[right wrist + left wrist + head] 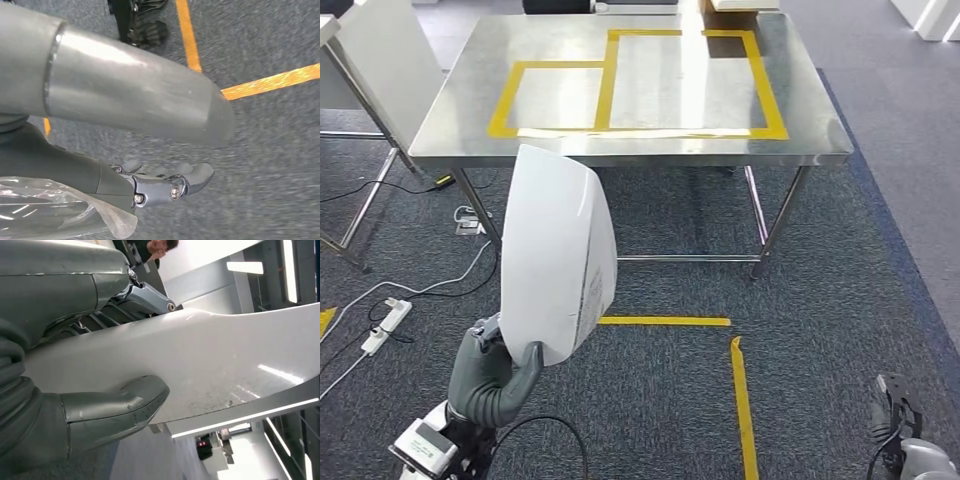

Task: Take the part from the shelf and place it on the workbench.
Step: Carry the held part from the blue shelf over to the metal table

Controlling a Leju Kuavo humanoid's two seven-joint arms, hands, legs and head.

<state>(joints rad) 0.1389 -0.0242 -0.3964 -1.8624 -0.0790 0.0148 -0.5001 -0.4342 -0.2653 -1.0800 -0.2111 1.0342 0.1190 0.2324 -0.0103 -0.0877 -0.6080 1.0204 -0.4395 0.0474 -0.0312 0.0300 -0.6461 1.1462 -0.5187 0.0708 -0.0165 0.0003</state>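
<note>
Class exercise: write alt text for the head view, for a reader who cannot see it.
The robot's left hand holds a curved white part upright above grey carpet, in front of a steel workbench marked with yellow tape rectangles. The right hand hangs low at the lower right.

Left arm enters the head view from below, forearm raised, left hand (pixel 492 375) at lower left with thumb (pixel 522 372) turned up and pressed against the lower edge of the part (pixel 555 252). Left wrist view confirms the grip: thumb on one face of the part, fingers (pixel 151 295) on the opposite face, the panel clamped between them.

Right arm hangs low at lower right. Right hand (pixel 166 182) holds nothing; fingers extended and close together, thumb lying straight above them with a clear gap. Palm faces inward.
</note>
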